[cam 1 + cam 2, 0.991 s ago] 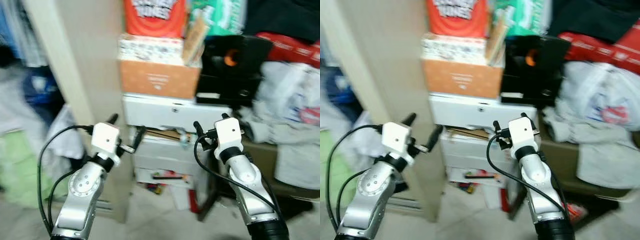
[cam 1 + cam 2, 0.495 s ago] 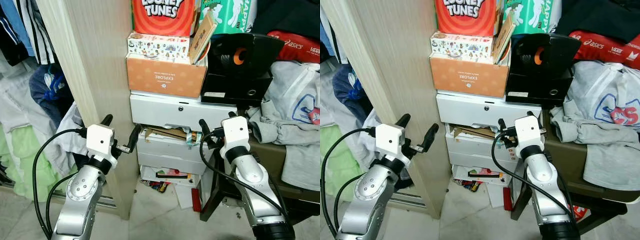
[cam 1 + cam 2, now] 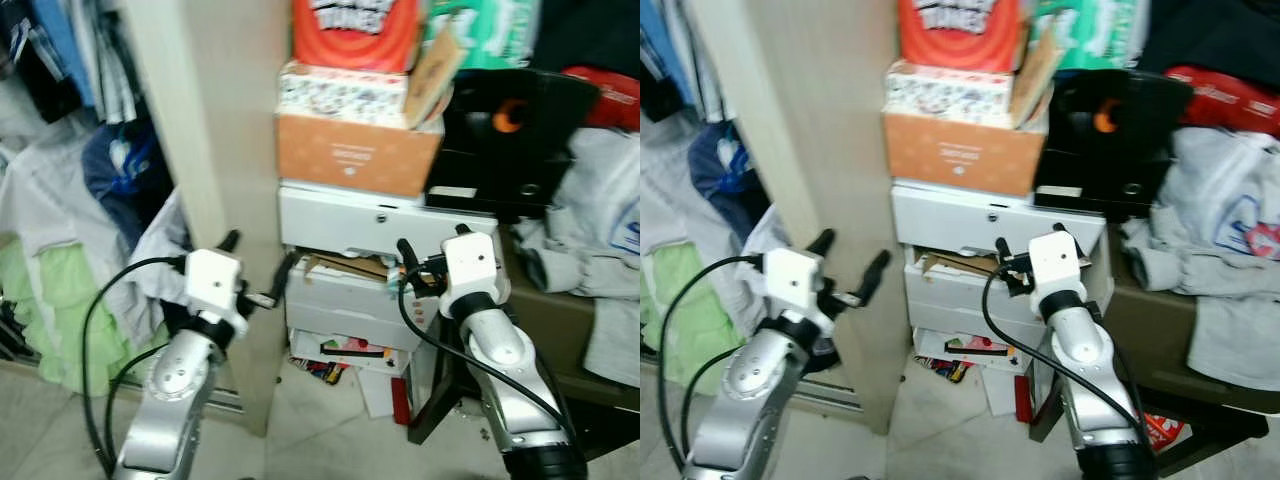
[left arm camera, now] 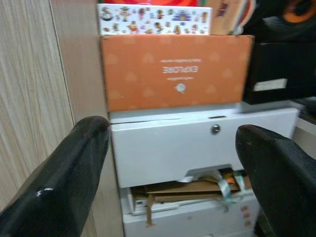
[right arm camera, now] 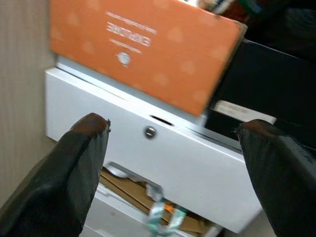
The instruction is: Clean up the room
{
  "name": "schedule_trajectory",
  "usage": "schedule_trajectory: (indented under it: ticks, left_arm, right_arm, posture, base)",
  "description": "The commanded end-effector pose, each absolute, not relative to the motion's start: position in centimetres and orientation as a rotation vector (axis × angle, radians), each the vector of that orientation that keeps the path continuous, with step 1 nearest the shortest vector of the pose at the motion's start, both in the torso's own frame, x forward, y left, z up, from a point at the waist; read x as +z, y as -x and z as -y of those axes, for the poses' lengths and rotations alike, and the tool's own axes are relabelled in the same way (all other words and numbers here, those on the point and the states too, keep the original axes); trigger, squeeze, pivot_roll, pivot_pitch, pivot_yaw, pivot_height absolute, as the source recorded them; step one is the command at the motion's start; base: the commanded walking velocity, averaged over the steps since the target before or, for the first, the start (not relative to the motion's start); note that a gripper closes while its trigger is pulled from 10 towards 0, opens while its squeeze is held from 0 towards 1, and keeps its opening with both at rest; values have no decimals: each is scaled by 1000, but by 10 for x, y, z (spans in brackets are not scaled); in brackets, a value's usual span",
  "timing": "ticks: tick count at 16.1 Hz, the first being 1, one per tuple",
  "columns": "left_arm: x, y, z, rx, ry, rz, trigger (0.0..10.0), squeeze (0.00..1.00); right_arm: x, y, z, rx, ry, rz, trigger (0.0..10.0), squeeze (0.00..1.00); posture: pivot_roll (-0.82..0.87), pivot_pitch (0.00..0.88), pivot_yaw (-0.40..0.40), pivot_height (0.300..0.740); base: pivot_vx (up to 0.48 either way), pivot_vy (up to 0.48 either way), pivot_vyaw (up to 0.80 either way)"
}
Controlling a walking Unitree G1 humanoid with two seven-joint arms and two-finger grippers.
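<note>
A stack of storage stands before me: a white drawer unit (image 3: 370, 222) with cardboard and paper sticking out below it, an orange box (image 3: 355, 152) on top, then a patterned box (image 3: 345, 92) and a red box (image 3: 355, 30). My left gripper (image 3: 258, 255) is raised in front of the wooden wardrobe panel (image 3: 220, 150), open and empty. My right gripper (image 3: 432, 240) is held up before the drawer unit, open too. In the left wrist view the fingers (image 4: 74, 168) frame the drawer front (image 4: 197, 148); the right wrist view shows the orange box (image 5: 148, 54).
Clothes hang in the open wardrobe (image 3: 60, 200) at the left, with a green garment (image 3: 50, 320) low down. A black case (image 3: 510, 130) and a pile of grey and white clothing (image 3: 600, 220) lie at the right. Papers and small litter (image 3: 335, 365) lie on the floor under the drawers.
The whole picture has shifted to the right and is blurred, so the camera has turned left. Both arms keep the same raised stance with open fingers.
</note>
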State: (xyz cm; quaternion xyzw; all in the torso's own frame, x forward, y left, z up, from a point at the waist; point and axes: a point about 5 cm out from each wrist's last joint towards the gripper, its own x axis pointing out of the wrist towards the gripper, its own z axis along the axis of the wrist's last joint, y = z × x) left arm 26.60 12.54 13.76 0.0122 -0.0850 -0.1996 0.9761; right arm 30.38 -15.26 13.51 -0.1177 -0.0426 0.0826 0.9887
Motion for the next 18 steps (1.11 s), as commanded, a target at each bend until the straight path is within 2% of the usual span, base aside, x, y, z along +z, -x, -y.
schedule_trajectory:
  ticks: [1,10,18]
  left_arm:
    - [140,-269,-135,-351,-29,168,10000,0]
    - [140,-268,-133,-360,-60,176,10000,0]
    - [139,-268,-133,-359,-56,173,10000,0]
  right_arm:
    - [134,-303,157,155,237,77,10000,0]
    - [134,-303,156,158,241,75,10000,0]
    - [133,-304,155,159,243,75,10000,0]
  posture:
    - [-38,0,-39,740]
    - [-38,0,-35,740]
    - [-37,0,-37,740]
  base:
    - [0,0,0]
    - [0,0,0]
    - [0,-306,0]
